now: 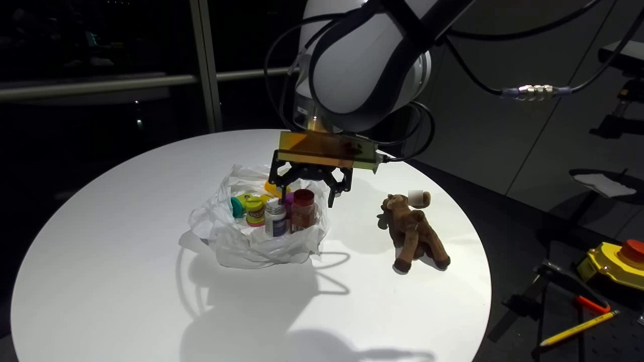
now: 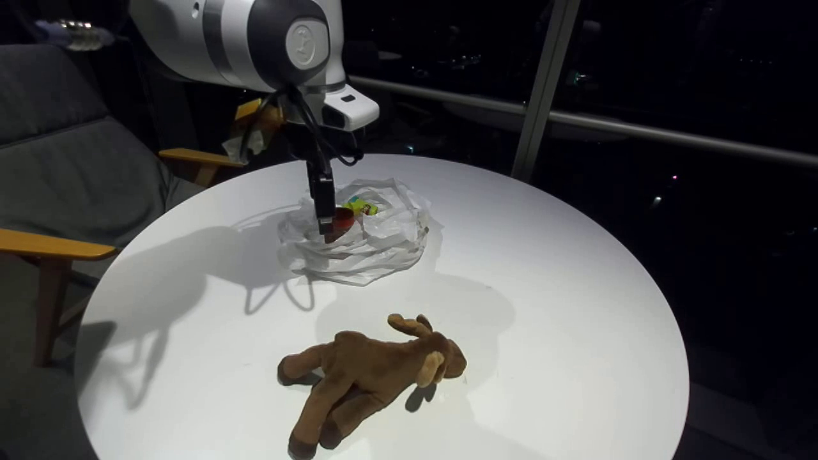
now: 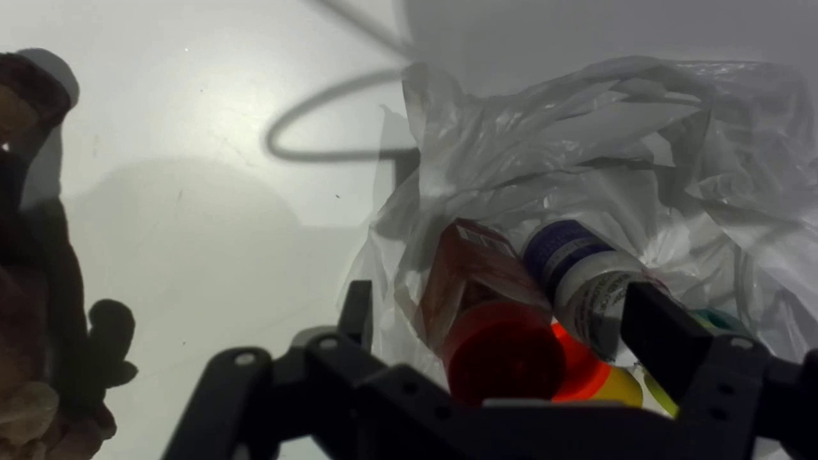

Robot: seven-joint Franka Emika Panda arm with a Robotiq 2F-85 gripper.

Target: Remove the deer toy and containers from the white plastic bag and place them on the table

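"is the brown plush four-legged deer toy [image 2: 377,363] dealt with?"

"looks so: it lies on the round white tabletop [image 1: 110,241], well apart from the crinkled translucent white plastic bag [image 1: 231,246]."

"and the containers [image 1: 271,216]?"

"none out that i can see. in the bag are a reddish see-through jar with a dark red lid [image 1: 303,213], a white bottle with a dark blue label [image 1: 276,224], a yellow tub [image 1: 255,211], a yellow-green tub with a teal lid [image 1: 244,200], plus orange [image 1: 273,188] and purple [image 1: 290,198] items, mostly hidden."

"where's the black gripper [image 1: 307,201]?"

"above the bag, jaws spread wide, holding nothing, the reddish jar's lid between them. i'd guess that jar is next."
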